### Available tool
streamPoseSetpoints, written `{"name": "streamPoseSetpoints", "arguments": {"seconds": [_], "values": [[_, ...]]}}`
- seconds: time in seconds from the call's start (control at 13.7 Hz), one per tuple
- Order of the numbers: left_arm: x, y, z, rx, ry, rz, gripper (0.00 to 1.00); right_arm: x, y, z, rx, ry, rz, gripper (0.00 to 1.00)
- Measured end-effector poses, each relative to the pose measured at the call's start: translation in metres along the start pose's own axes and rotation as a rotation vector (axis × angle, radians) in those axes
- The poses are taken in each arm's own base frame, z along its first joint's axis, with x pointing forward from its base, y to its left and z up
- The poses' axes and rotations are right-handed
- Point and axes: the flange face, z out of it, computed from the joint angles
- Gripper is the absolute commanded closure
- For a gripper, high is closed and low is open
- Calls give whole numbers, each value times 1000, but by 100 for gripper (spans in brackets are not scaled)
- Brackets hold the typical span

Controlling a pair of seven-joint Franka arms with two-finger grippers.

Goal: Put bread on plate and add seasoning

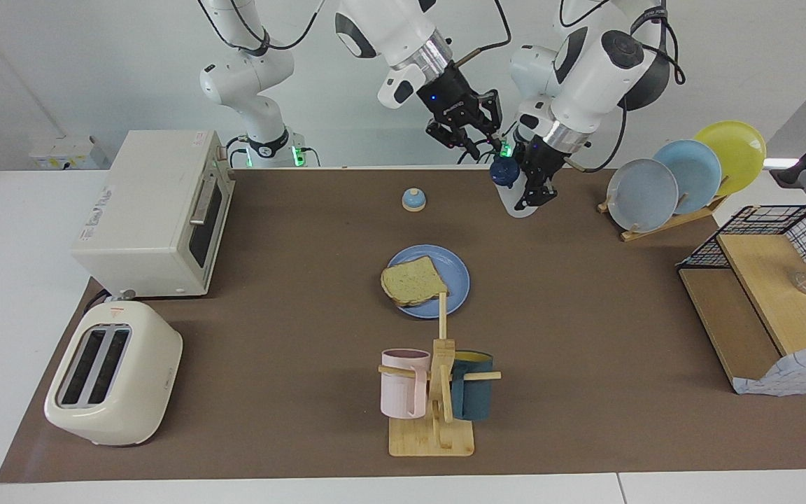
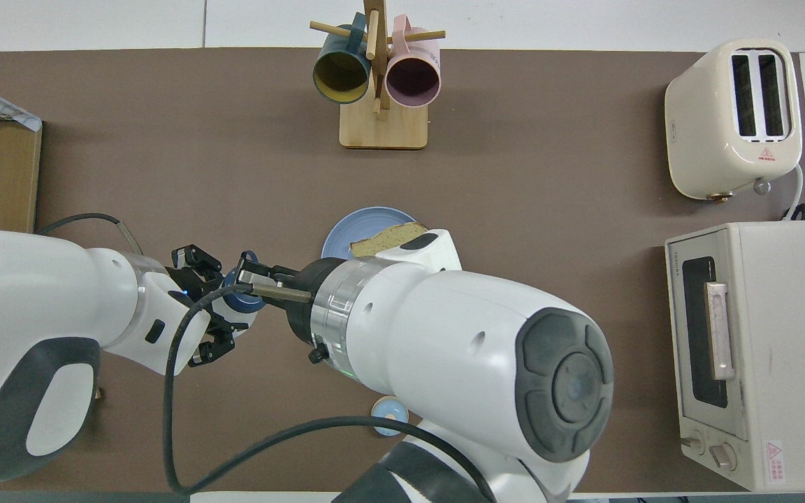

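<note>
The bread (image 1: 413, 282) lies flat on the blue plate (image 1: 455, 276) at the middle of the mat; in the overhead view the right arm covers much of the bread (image 2: 385, 241) and the plate (image 2: 343, 234). My left gripper (image 1: 536, 198) (image 2: 224, 307) is shut on the seasoning (image 1: 518, 204), a white bottle held tilted over the mat's edge nearest the robots. Its navy cap (image 1: 504, 173) (image 2: 240, 302) points toward the right arm. My right gripper (image 1: 483, 148) (image 2: 249, 269) hangs just above that cap; whether it touches the cap does not show.
A small blue bell (image 1: 413, 200) stands between the plate and the robots. A mug tree (image 1: 438, 392) with two mugs stands farther out. The toaster oven (image 1: 154, 210) and toaster (image 1: 112, 381) sit at the right arm's end; a plate rack (image 1: 683, 175) and wire shelf (image 1: 767, 294) at the left arm's end.
</note>
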Motion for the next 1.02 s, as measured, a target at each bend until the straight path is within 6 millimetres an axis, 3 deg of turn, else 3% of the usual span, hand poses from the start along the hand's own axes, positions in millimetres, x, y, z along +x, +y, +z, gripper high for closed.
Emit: {"name": "streamPoseSetpoints", "arguments": {"seconds": [0.15, 0.37, 0.66, 1.02], "values": [[3, 2, 1, 0, -2, 2, 100, 1, -2, 6, -2, -4, -1, 69], [2, 2, 0, 1, -1, -2, 100, -1, -3, 7, -7, -7, -7, 100], [2, 2, -1, 5, -2, -10, 100, 1, -3, 6, -7, -6, 14, 100], [5, 0, -10, 32, 9, -21, 100, 11, -9, -1, 13, 6, 179, 100]]}}
